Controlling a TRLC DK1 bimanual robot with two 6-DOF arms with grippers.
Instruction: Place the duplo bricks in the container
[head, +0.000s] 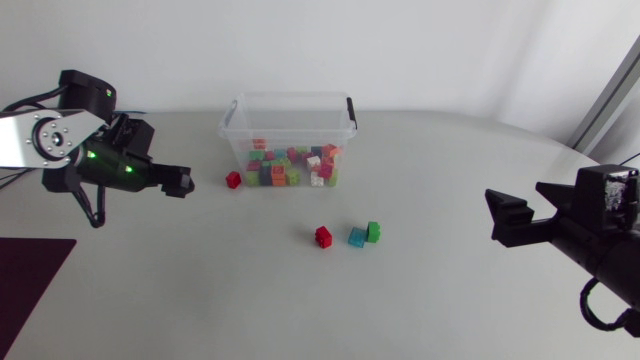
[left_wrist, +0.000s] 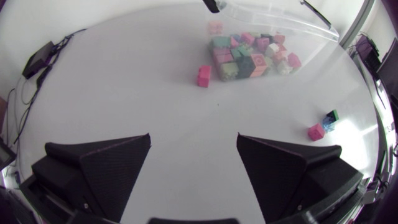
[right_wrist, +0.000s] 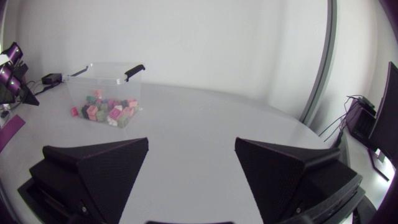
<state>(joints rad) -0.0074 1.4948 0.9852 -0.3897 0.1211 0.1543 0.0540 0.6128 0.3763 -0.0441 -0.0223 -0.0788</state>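
A clear container (head: 290, 98) with black handles stands at the back centre, holding several coloured duplo bricks. One red brick (head: 233, 180) lies on the table just outside its left wall. A second red brick (head: 323, 236), a cyan brick (head: 357, 237) and a green brick (head: 373, 232) sit together in front of the container. My left gripper (head: 180, 183) hovers open left of the lone red brick (left_wrist: 203, 76), which lies ahead of its fingers. My right gripper (head: 505, 215) is open at the far right, empty, facing the container (right_wrist: 102, 65).
A dark mat (head: 25, 275) lies at the table's front left corner. In the left wrist view the three loose bricks (left_wrist: 323, 126) lie off beyond the right finger. Bare table surrounds the bricks.
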